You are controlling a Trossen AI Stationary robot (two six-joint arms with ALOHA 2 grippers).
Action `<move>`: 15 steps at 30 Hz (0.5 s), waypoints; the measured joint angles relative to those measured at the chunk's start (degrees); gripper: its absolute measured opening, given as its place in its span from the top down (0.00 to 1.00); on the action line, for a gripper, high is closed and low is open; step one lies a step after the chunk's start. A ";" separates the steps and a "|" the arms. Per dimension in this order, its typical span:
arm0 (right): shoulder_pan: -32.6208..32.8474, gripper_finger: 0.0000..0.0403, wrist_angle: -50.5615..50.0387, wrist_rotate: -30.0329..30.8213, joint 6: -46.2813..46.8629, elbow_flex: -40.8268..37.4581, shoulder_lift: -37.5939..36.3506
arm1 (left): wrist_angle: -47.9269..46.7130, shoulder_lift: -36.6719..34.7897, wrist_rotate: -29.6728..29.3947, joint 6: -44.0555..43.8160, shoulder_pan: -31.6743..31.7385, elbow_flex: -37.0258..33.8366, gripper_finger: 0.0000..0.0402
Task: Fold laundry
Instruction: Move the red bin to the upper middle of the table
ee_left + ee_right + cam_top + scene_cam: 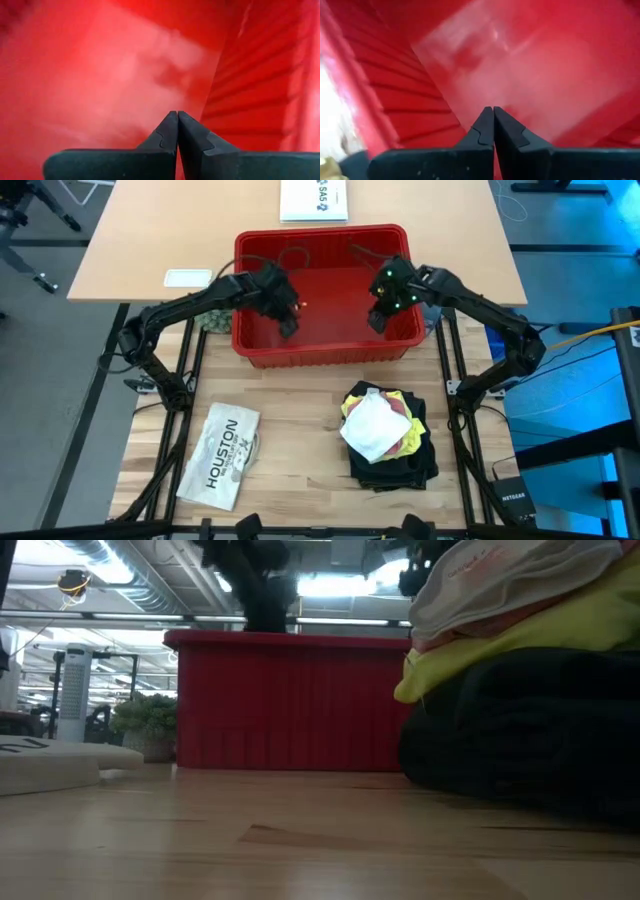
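The laundry (385, 435) lies in a stack on the table's near right: dark trousers (395, 465) at the bottom, a yellow T-shirt (520, 645) on them, a pink cloth (402, 427) and a white cloth (372, 427) on top. My left gripper (290, 325) hangs shut over the left half of the red basket (325, 352), holding nothing (177, 114). My right gripper (378, 320) hangs shut over the basket's right half, also with nothing in it (493, 109). Both wrist views show the basket's bare red floor and ribbed walls.
A flat white item printed "HOUSTON" (222, 455) lies at the near left. A white sheet (314, 200) and a small white tag (188, 277) lie on the far table behind the basket. A small green plant (148, 720) stands to the basket's left.
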 joint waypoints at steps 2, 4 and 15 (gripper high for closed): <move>0.00 1.00 0.66 0.08 0.00 -2.94 0.22 | -0.03 0.01 0.81 -0.10 0.33 -2.99 1.00; -0.01 1.00 1.67 0.06 0.28 -5.38 0.26 | -0.09 -0.01 1.38 -0.08 0.57 -5.43 1.00; -1.78 1.00 -6.58 -13.23 0.76 -9.95 0.13 | -2.67 -0.98 6.70 -0.30 0.56 -7.46 1.00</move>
